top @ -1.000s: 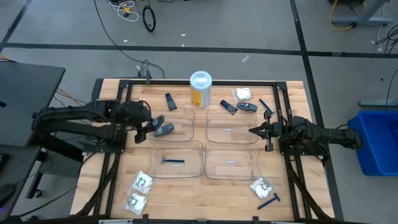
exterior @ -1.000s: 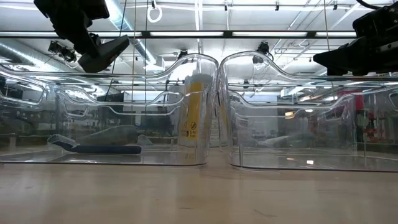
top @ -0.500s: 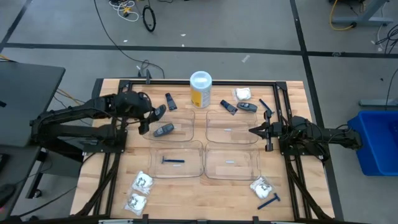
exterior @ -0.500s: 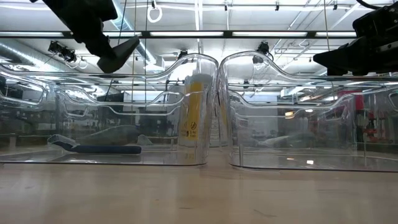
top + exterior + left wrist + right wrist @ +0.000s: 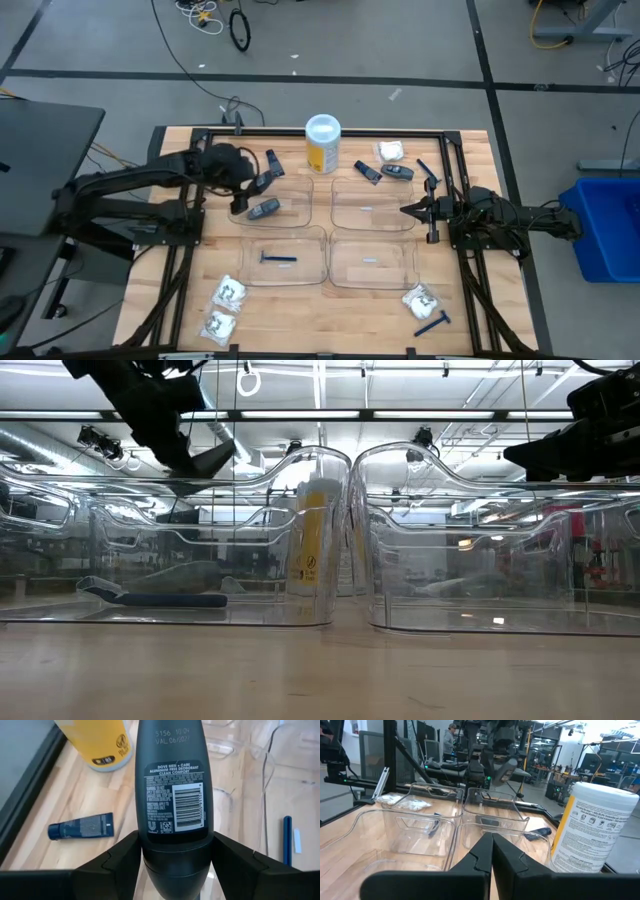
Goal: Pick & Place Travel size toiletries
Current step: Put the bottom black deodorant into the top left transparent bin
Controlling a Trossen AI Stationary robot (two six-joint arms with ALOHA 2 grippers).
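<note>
My left gripper is shut on a dark grey oval stick and hovers above the far-left clear tray; the low view shows it too. A second grey stick lies flat in that tray. A blue razor lies in the near-left tray. A dark blue tube lies on the wood by the yellow canister. My right gripper is shut and empty over the far-right tray. My left gripper pinches the stick between its two fingers, one on each narrow side, at the end nearest the wrist. The fingers come from the table's left, slanting down, along the stick. The stick juts out past the fingertips, label side to the wrist camera, lifted clear of the tray.
A grey stick, a dark blue tube, a white packet and a razor lie at the far right. Packets lie near left. A packet and a razor lie near right. The near-right tray stands beside them.
My left gripper, still shut on the stick, has gone toward the table's far edge and a little to the right, and has turned so that the stick slants down more. The stick in the tray has stayed in place.
</note>
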